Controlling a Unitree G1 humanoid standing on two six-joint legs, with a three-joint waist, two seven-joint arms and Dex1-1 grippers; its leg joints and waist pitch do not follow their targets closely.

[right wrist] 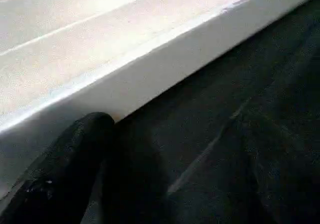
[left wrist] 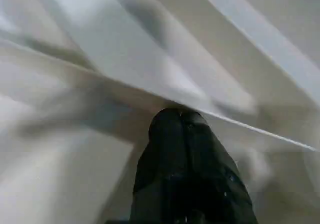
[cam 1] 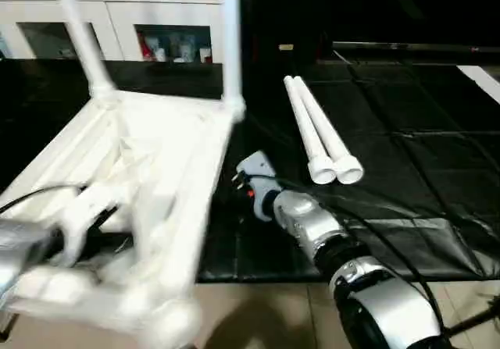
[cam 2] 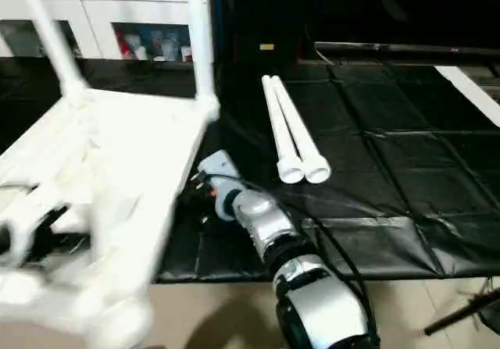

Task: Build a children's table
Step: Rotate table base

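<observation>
From the head views, the children's table – glossy white plastic, ribbed underside up – lies on the black mat at its left side, two round legs standing in the far corner sockets; two loose tapered legs rest side by side mid-mat. The left wrist view has the left pincer pressed together against a white rib. The right wrist view shows the right pincer spread apart – one black finger touching the smooth rim.

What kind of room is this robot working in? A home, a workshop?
Probably a room set up for testing, furnished like a home: a white glass-door cabinet holding small items stands at the back, a black mat covers the work table, and table legs lie loose.
</observation>
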